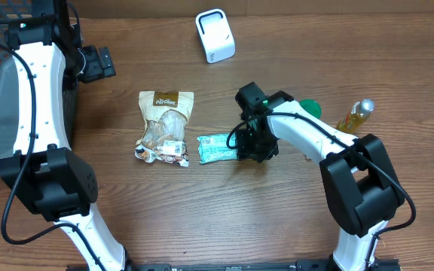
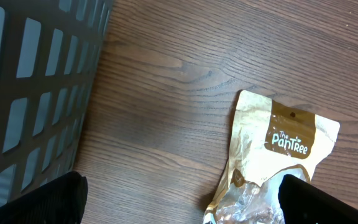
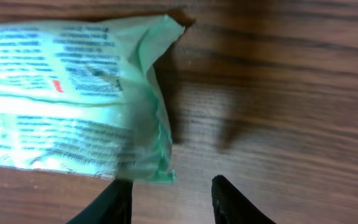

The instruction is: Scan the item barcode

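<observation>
On my right wrist feed the two dark fingertips [image 3: 232,200] stand apart with bare wood between them, so I call the right gripper [image 3: 173,202] released and clamped on nothing. The green packet [image 3: 73,93] lies flat at 10 o'clock from them, its lower corner just beside the left-hand tip (whether that tip brushes the film I cannot tell). Small black print covers the packet's face; I cannot pick out a barcode in it.

From overhead, that gripper points down at the packet's right end, a little right of the middle of the table [image 1: 277,226], and the packet stretches away toward 9 o'clock. A tan Pantree pouch [image 1: 164,124] lies just beside the packet's far end, at about 10 o'clock from it. The white scanner [image 1: 215,35] stands well apart at 12 o'clock from the packet, near the table's far edge. At 3 o'clock of the right gripper are a green round thing [image 1: 310,108] and a yellowish bottle [image 1: 356,117].

The left gripper [image 2: 185,208] is spread wide and holds nothing. Its fingers show only as dark tips in the bottom corners of the left wrist feed, with the pouch's top at 1 o'clock and a grey slatted basket [image 2: 36,81] at 10 o'clock.
</observation>
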